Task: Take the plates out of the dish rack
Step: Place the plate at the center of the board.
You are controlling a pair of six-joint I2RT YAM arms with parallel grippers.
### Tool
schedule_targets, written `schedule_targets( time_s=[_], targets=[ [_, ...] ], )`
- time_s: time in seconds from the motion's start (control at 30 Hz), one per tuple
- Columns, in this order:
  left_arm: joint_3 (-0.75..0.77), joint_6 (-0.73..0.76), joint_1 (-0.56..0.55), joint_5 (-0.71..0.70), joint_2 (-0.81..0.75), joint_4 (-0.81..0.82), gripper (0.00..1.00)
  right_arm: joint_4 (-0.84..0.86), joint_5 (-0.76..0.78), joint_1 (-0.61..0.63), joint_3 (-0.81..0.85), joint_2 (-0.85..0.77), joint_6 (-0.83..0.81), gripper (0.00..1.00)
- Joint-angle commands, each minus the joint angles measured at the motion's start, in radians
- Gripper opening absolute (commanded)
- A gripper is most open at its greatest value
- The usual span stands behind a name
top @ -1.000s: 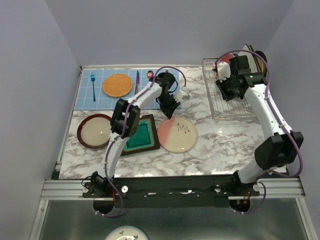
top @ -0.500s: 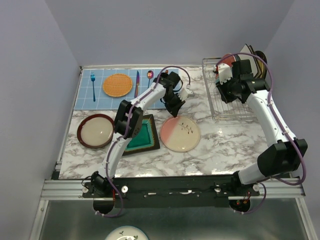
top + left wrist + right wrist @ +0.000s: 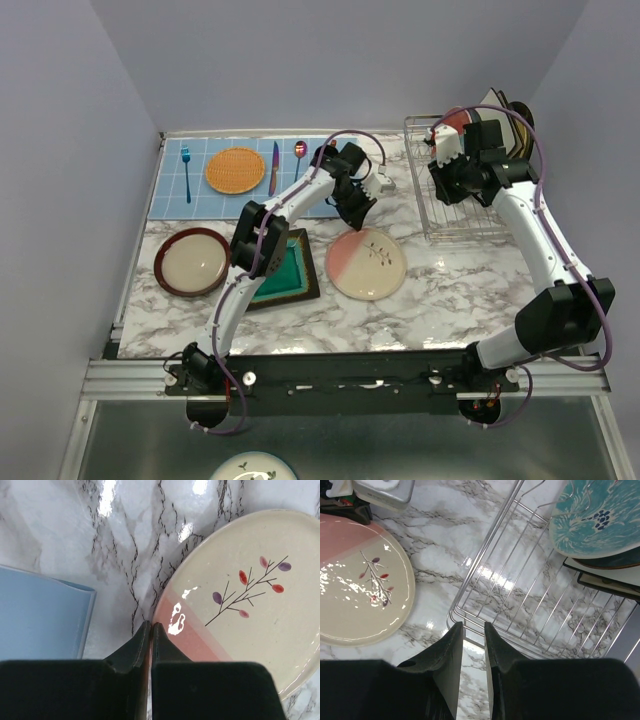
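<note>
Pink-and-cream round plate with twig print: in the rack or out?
Out: the pink-and-cream plate lies flat on the marble table, left of the silver wire dish rack.

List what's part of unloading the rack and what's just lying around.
Job: dish rack; teal flowered plate, in the rack; pink-and-cream plate, teal square plate and red-rimmed plate, out on the table.
Lying about: blue placemat, orange woven mat, fork, knife, spoon.

Right arm (image 3: 535,225) partly hides the racked plates (image 3: 508,108); teal plate (image 3: 592,517) runs off-frame
</note>
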Motion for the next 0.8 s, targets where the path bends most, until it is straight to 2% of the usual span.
schedule_targets(
  time_s=[0.0,0.33,0.7,0.77],
  targets=[
    [0.039,-0.047,-0.010,0.022,0.012,0.085,0.00,0.029,-0.036,0.007,-0.007,0.000,0.006,0.31],
    [0.016,-0.056,-0.016,-0.012,0.005,0.114,0.00,0.028,-0.044,0.006,-0.024,-0.001,0.005,0.31],
    [-0.007,-0.055,-0.019,-0.041,-0.006,0.129,0.29,0.024,-0.044,0.007,-0.056,-0.028,0.000,0.32],
    [-0.007,-0.052,-0.020,-0.047,-0.006,0.129,0.32,0.021,-0.045,0.006,-0.061,-0.029,0.000,0.31]
  ],
)
